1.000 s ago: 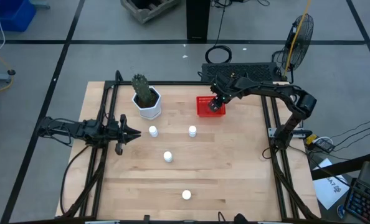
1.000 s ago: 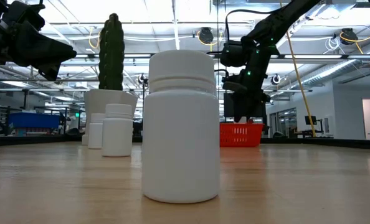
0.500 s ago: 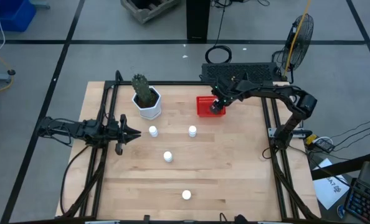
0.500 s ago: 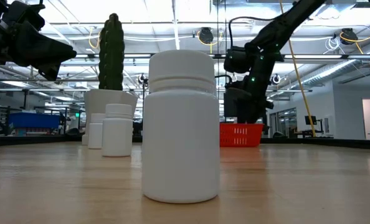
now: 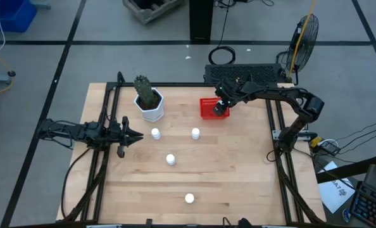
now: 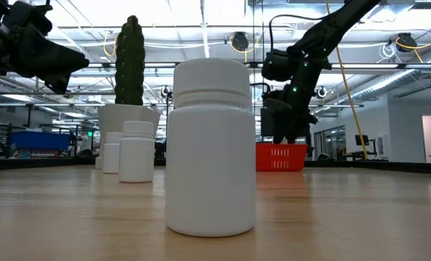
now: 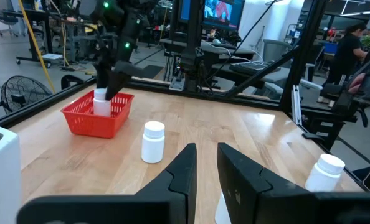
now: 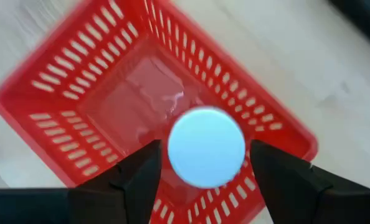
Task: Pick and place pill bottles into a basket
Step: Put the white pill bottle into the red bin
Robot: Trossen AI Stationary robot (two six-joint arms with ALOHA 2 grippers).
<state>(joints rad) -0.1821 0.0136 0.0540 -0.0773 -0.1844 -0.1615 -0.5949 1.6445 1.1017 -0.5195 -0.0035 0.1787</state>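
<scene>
Well, no readable writing anywhere: bottles plain white, no labels.

Left to right in high view: left gripper (image 5: pixel 135 135) sits at table's left edge, arm stretched out low and roughly level, tip aimed toward table centre. Its fingers (image 7: pixel 184 168) in left wrist view are nearly pressed together w/ only a thin slit between, nothing held.

White hexagonal pot (image 5: pixel 151 107) w/ green cactus (image 5: pixel 144 88) stands at back left of the wooden table (image 5: pixel 238 171). Just in front of pot: one pill bottle (image 5: pixel 155 133). Further right, a 2nd bottle (image 5: pixel 195 133); between them and nearer the front, a 3rd (image 5: pixel 170 159); a 4th (image 5: pixel 189 198) well apart near front edge, looming big in low view (image 6: pixel 211 147).

Red basket (image 5: pixel 212 109) at back, right of pot. Right arm reaches from right side, bent at elbow, wrist pointing down over basket. Right gripper (image 8: pixel 205 163) is directly above basket's inside (image 8: pixel 79 74), fingers spread wide either side of a 5th bottle (image 8: pixel 206 147), white cap facing camera; gaps show both sides, so not pinched. Left wrist view shows that bottle (image 7: pixel 101 102) standing inside the basket (image 7: pixel 88 118), right gripper just over it.

Black fan (image 5: pixel 304 35) off table, far right back.
</scene>
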